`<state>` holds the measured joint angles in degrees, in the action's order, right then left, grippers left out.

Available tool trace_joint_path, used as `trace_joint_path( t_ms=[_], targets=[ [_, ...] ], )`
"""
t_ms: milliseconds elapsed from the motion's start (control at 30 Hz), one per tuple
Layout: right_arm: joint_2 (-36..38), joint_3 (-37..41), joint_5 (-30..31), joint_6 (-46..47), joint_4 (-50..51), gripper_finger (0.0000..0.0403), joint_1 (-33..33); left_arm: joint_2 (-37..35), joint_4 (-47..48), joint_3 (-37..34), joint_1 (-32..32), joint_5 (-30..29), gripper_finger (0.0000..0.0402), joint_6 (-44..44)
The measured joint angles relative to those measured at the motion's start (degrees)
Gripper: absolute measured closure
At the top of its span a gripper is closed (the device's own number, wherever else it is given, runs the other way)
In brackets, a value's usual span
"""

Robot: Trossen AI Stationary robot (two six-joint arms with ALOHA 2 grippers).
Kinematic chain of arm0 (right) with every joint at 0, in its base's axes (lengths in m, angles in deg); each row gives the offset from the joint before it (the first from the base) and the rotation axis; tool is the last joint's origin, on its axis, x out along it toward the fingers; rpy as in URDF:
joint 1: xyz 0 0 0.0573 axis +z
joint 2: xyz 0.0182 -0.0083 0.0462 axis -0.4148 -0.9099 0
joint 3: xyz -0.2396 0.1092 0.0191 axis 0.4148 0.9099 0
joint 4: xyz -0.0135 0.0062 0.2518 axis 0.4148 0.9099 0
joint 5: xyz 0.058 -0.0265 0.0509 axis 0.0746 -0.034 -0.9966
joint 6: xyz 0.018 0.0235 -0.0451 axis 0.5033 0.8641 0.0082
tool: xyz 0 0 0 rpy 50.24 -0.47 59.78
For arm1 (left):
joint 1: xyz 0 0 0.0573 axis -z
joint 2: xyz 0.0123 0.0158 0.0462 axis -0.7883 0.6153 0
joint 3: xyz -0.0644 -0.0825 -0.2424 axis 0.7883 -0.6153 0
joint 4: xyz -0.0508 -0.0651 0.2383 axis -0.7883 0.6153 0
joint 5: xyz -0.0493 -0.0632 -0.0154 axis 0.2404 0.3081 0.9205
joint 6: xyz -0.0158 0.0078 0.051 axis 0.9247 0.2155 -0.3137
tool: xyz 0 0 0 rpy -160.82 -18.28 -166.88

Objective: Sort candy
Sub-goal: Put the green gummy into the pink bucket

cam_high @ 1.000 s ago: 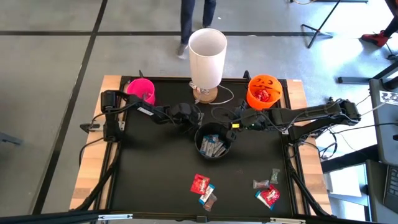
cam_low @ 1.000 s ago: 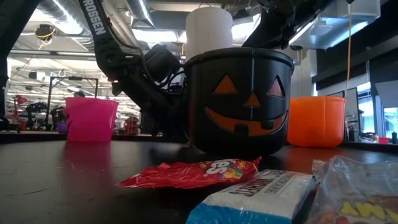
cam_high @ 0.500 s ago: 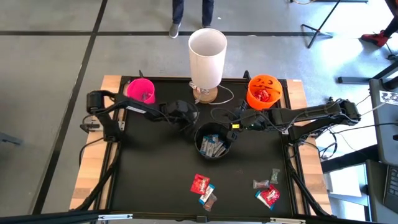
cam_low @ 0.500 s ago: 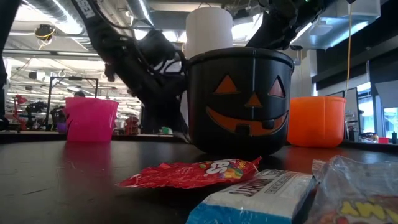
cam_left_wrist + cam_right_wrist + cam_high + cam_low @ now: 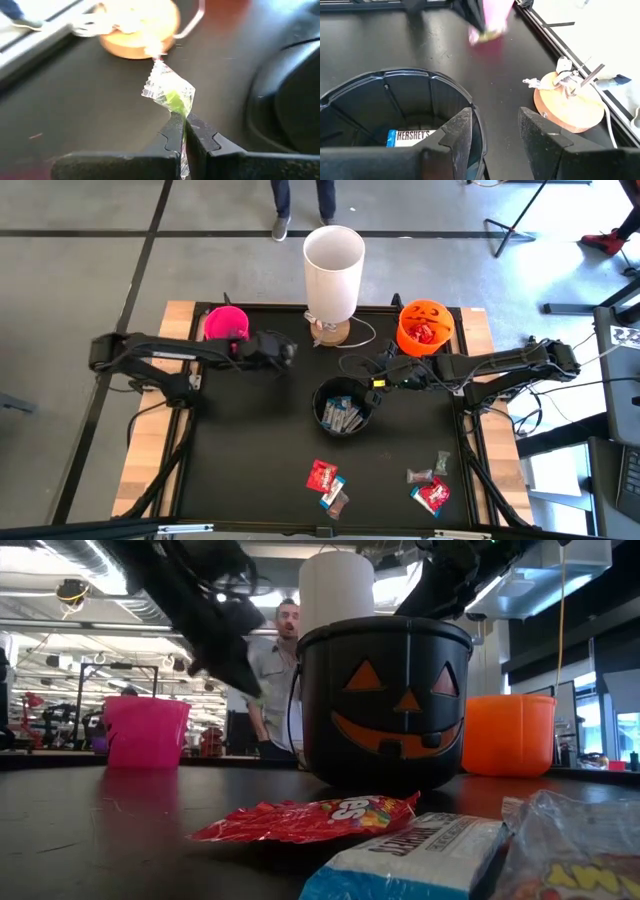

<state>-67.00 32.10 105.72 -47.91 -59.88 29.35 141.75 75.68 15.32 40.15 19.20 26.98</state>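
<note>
Landmark: black pumpkin bucket (image 5: 343, 408), standing mid-table on the black table (image 5: 250, 470); every place below is told from it.

Nearest candy: in the low view a red packet (image 5: 310, 820) lies flat in front of the bucket, with a blue-and-white mini bar (image 5: 410, 858) closer to the camera and a crinkled clear wrapper (image 5: 575, 850) beside that bar.

Loose candy from above: a red packet, a blue-and-white bar and a brownish piece sit together on the near side of the bucket (image 5: 327, 482); a second cluster with a red packet and grey wrappers lies near and to the right of it (image 5: 432, 485).

Candy in the bucket: silvery blue-and-white bars lie on its floor (image 5: 343, 416); the right wrist view shows one bar inside (image 5: 410, 135).

Right gripper (image 5: 368, 377): at the bucket's far right rim; fingers (image 5: 457, 132) apart, one finger over the rim, nothing between them.

Left gripper (image 5: 285, 350): up and to the left of the bucket, above bare table; fingers (image 5: 172, 131) clenched on a clear-wrapped green sweet (image 5: 170, 95), which sticks out past the tips.

Pink cup (image 5: 226, 323): far left of the bucket, just beyond the left gripper.

Orange pumpkin bucket (image 5: 424, 326): far right of the black bucket, red packets inside.

White cylinder (image 5: 333, 268): behind the bucket at the table's far edge, on a round wooden base (image 5: 330, 332).

Person (image 5: 270, 680): standing beyond the table, behind the bucket; legs show above the cylinder in the high view.
</note>
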Motion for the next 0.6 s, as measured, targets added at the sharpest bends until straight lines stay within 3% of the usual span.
trace_joint_path(
  t_ms=[400,600],
  targets=[
    [0.00,0.00,-0.04,-1.39,-0.46,0.0242,0.01,-22.31,23.52,0.07,-3.08,-19.49,0.0402,3.67],
    [0.00,0.00,-1.55,-1.53,-1.29,0.0242,0.00,-26.55,31.93,0.07,-11.21,-19.51,0.0401,4.94]
  ],
)
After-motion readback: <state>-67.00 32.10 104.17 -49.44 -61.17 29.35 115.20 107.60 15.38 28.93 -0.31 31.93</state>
